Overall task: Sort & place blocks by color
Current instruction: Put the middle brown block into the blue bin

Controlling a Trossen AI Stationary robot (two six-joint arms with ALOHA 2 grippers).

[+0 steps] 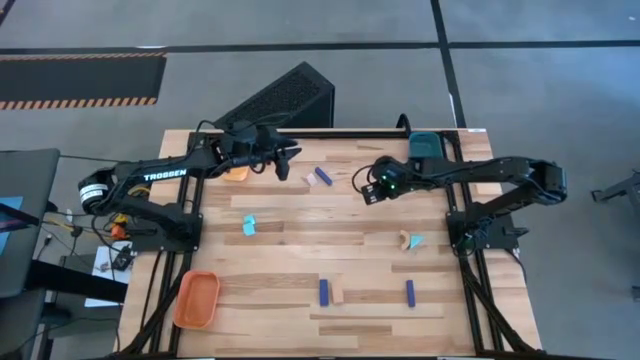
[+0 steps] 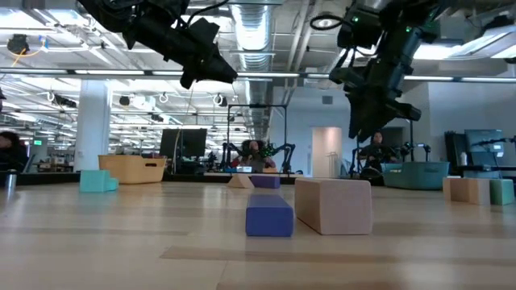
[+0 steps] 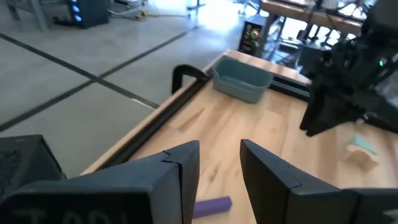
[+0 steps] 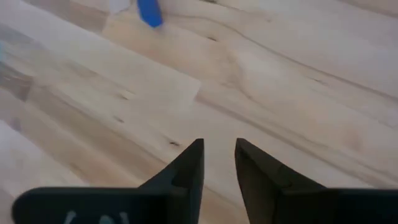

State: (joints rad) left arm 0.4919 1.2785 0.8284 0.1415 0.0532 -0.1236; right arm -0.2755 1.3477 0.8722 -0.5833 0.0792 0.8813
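Observation:
Blocks lie scattered on the wooden table. A dark blue bar [image 1: 322, 176] rests flat beside a tan piece [image 1: 309, 179] near the far edge. A cyan chunk [image 1: 249, 225] lies left of centre. A tan and cyan pair [image 1: 410, 241] lies on the right. Near the front are a blue bar [image 1: 324, 291] with a tan block [image 1: 338, 295] and another blue bar [image 1: 410, 291]. My left gripper [image 1: 287, 153] hovers open above the far edge, the blue bar [image 3: 211, 205] just beyond its fingers. My right gripper [image 1: 365, 187] hangs open over bare wood, right of that bar [image 4: 148, 11].
A teal tray [image 1: 425, 145] sits at the far right corner, a yellow-orange tray [image 1: 236, 172] under my left arm, and an orange tray [image 1: 196, 298] at the near left corner. Bare wood lies at the table's centre [image 1: 330, 230]. A black box [image 1: 285, 98] stands beyond the far edge.

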